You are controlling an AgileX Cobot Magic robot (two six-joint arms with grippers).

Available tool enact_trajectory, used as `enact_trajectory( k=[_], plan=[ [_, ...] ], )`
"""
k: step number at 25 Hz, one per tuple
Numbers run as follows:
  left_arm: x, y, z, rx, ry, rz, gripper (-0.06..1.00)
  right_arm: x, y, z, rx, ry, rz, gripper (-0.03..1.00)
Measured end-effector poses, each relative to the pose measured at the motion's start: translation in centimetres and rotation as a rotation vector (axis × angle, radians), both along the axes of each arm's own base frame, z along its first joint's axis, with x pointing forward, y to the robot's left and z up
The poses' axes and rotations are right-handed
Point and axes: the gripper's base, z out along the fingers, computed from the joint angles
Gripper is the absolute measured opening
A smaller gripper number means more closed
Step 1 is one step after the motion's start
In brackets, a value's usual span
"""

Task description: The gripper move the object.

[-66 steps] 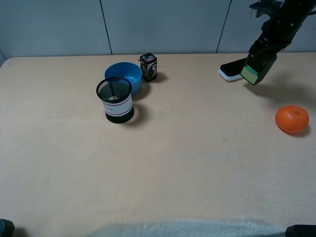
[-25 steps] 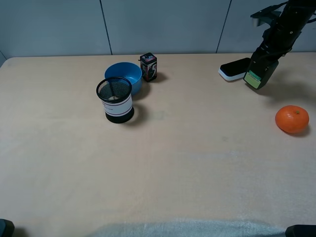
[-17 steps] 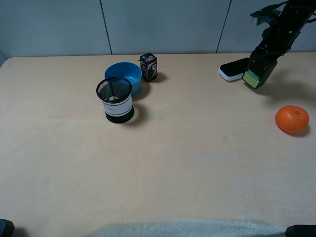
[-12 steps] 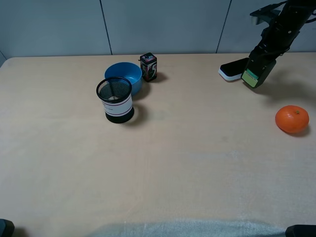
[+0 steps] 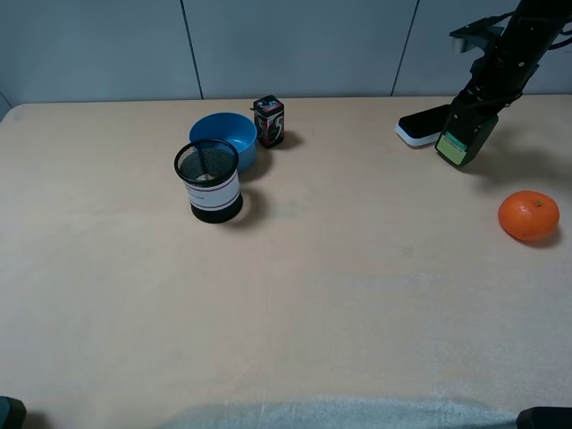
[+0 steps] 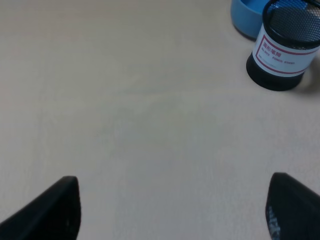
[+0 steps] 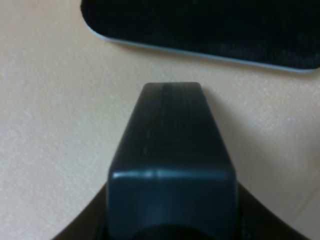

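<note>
The object, a dark pump bottle (image 5: 464, 136) with a light green label, hangs tilted at the far right of the table in the exterior high view. My right gripper (image 5: 477, 103) is shut on its upper part. The bottle's base is close to the table; whether it touches I cannot tell. In the right wrist view the dark bottle (image 7: 172, 165) fills the middle and hides the fingers. My left gripper (image 6: 170, 212) is open over bare table, with its two dark fingertips (image 6: 50, 207) far apart.
A black-and-white flat block (image 5: 422, 125) lies just left of the bottle. An orange (image 5: 528, 215) sits nearer the front on the right. A mesh pen cup (image 5: 208, 180), a blue bowl (image 5: 225, 136) and a small dark printed box (image 5: 268, 121) stand at the back left.
The right gripper and the bottle have shifted slightly down. Nothing else has moved.
</note>
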Motion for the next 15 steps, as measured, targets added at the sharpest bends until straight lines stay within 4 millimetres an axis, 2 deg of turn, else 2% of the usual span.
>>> enact_trajectory(
  k=[3,8,15],
  plan=[
    [0.0,0.0,0.0,0.0,0.0,0.0,0.75,-0.01,0.0,0.0,0.0,0.001,0.0,0.34],
    [0.0,0.0,0.0,0.0,0.0,0.0,0.75,0.04,0.01,0.01,0.002,-0.005,-0.006,0.5],
    [0.0,0.0,0.0,0.0,0.0,0.0,0.75,0.14,0.01,0.02,0.005,-0.014,-0.028,0.54]
  ],
)
